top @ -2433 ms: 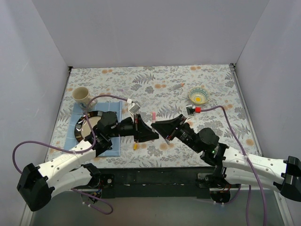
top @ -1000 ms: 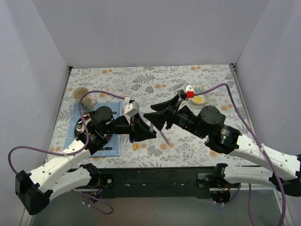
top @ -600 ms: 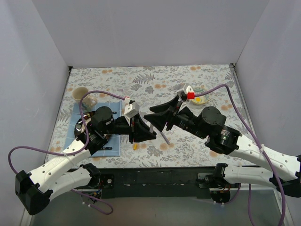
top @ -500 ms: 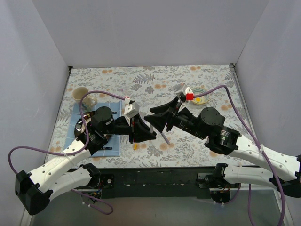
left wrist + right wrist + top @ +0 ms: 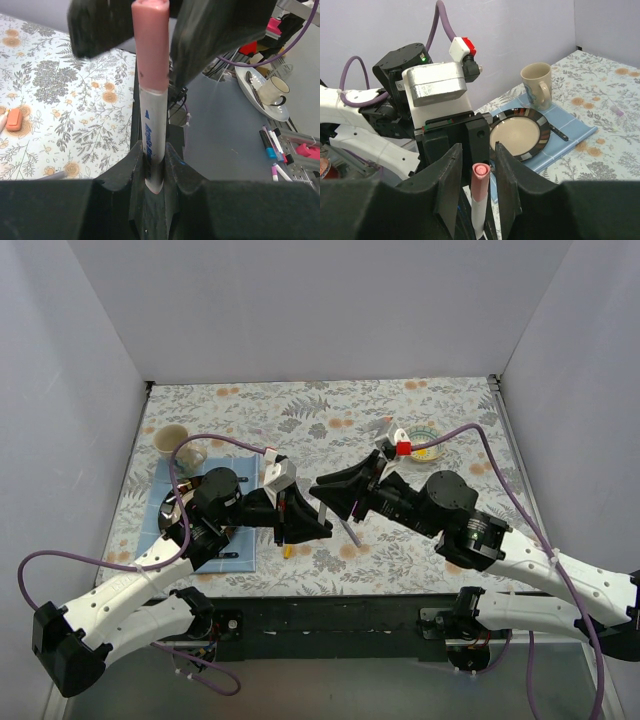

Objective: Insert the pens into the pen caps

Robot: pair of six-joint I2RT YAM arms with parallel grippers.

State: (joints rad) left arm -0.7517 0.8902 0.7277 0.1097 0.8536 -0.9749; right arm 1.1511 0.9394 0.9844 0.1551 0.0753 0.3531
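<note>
My left gripper (image 5: 152,155) is shut on the white barrel of the white-pink pen (image 5: 151,127) and holds it upright. The pen's pink cap end (image 5: 480,175) sits between the fingers of my right gripper (image 5: 477,150), which is open, with a gap on each side. In the top view the left gripper (image 5: 308,523) and right gripper (image 5: 322,488) meet above the table's middle. An orange cap (image 5: 14,119) lies on the cloth at the back right. A small yellow cap (image 5: 288,551) lies below the left gripper. A thin purple pen (image 5: 351,533) lies to the right of it.
A dark-rimmed plate (image 5: 520,132) and a knife rest on a blue mat (image 5: 235,550), with a cream mug (image 5: 175,443) behind. A yellow-centred bowl (image 5: 425,443) stands at the back right. A grey stick (image 5: 52,175) lies on the floral cloth.
Since 2.4 s ago both arms have lifted and the right wrist has turned toward the left gripper. Over the last second the right gripper has edged slightly down-left around the pen's pink end.
</note>
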